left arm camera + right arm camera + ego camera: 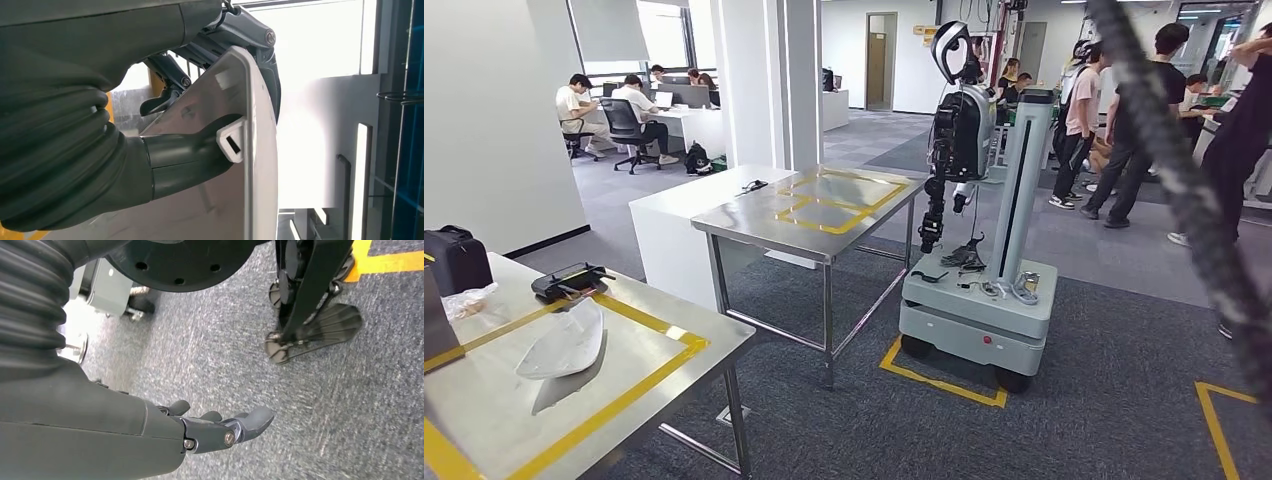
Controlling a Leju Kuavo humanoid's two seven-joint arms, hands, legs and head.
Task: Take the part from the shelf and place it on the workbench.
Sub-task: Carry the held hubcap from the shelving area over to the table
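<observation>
**Part held over workbench**

The white part (pixel 250 150) is gripped by the left hand (pixel 165 125), thumb pressed on its face, in the left wrist view. In the head view, another white part (pixel 564 345) is seen on the workbench (pixel 674 375), inside the yellow tape outline (pixel 624 395). The right hand (pixel 220 427) is seen empty over carpet (pixel 320 405), fingers loosely extended.

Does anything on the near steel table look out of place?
Mostly tidy. One white part lies across the yellow tape outline, tilted to the lines. The left hand holds another white part.
</observation>
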